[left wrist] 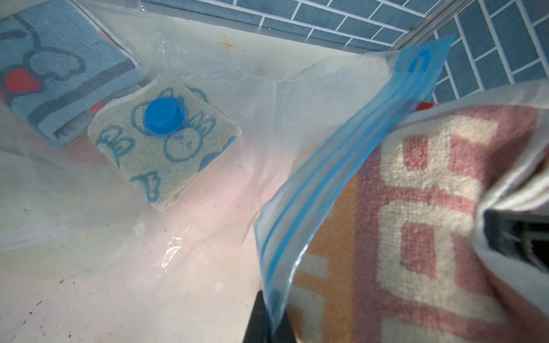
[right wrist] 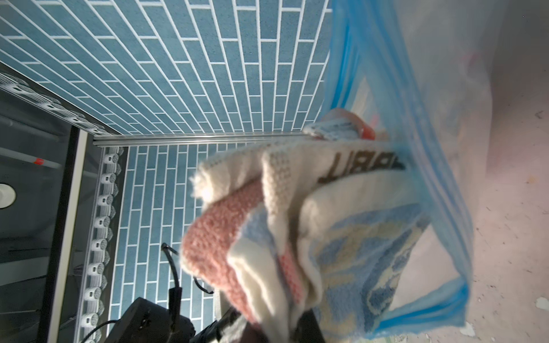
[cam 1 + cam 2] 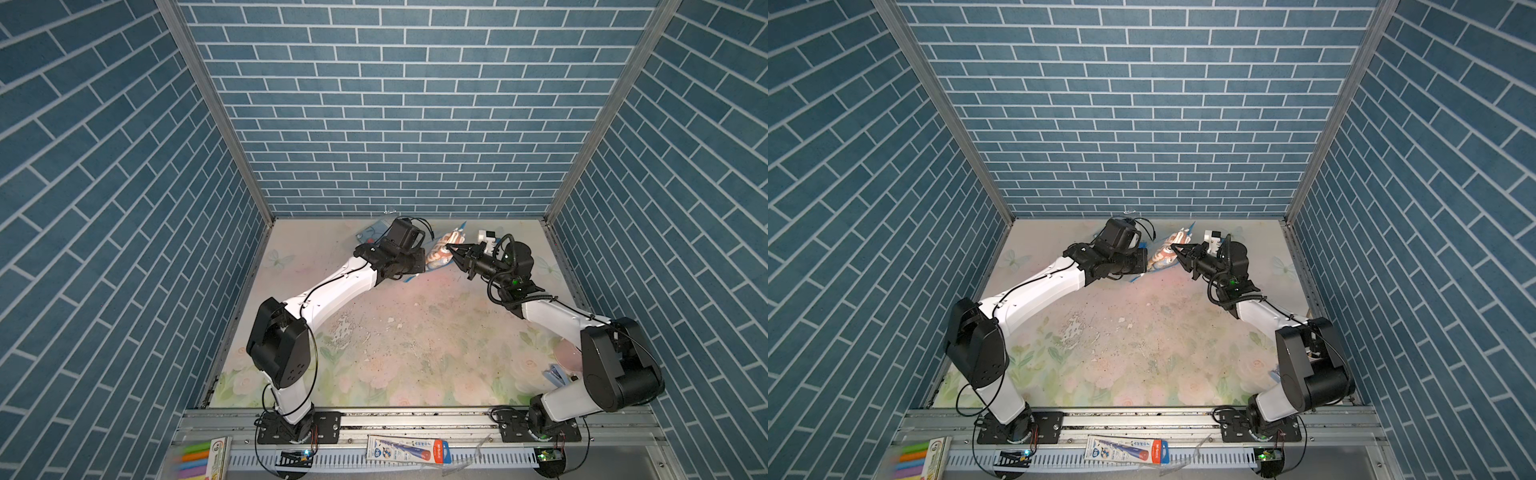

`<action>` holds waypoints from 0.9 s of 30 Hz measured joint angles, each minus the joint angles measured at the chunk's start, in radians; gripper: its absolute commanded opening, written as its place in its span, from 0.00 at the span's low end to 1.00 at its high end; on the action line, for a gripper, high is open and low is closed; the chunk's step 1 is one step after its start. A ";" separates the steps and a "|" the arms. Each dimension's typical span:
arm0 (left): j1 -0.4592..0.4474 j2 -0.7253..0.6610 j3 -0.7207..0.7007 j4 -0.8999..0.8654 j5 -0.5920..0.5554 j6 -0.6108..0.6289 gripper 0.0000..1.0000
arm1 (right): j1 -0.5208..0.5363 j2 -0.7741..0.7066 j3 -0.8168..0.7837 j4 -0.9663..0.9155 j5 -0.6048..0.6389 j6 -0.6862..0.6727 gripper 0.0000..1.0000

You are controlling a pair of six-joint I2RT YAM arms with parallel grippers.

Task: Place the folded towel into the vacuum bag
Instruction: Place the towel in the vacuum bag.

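The vacuum bag (image 1: 208, 89) is clear plastic and lies at the back of the table, with a round blue valve cap (image 1: 165, 115). My left gripper (image 1: 269, 323) is shut on its blue zip strip (image 1: 341, 166) and holds the mouth up. My right gripper (image 2: 276, 329) is shut on the folded towel (image 2: 267, 222), which is pink, cream and blue. The towel sits partly inside the bag's mouth (image 2: 430, 178). In both top views the towel (image 3: 442, 249) (image 3: 1163, 255) hangs between the left gripper (image 3: 417, 266) and the right gripper (image 3: 451, 248).
Inside the bag lie a blue folded towel (image 1: 59, 68) and a cream one with blue print (image 1: 166, 157). Blue brick walls close in the back and both sides. A pencil pack (image 3: 409, 451) and markers (image 3: 195, 457) lie on the front rail. A blue clip (image 3: 557, 374) sits by the right arm.
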 measured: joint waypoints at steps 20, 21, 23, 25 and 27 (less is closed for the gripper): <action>0.000 -0.023 0.007 -0.005 0.000 -0.002 0.00 | 0.057 -0.010 -0.016 -0.108 0.093 -0.088 0.00; 0.000 -0.027 0.007 -0.005 0.000 -0.002 0.00 | 0.057 -0.013 -0.016 -0.126 0.102 -0.097 0.00; 0.000 -0.033 0.007 -0.005 0.000 -0.002 0.00 | 0.057 -0.027 -0.016 -0.160 0.122 -0.120 0.00; 0.000 -0.036 0.007 -0.004 0.000 -0.002 0.00 | 0.058 -0.043 -0.016 -0.186 0.144 -0.143 0.00; 0.000 -0.036 0.007 -0.003 0.001 -0.002 0.00 | 0.059 -0.053 -0.011 -0.210 0.162 -0.163 0.00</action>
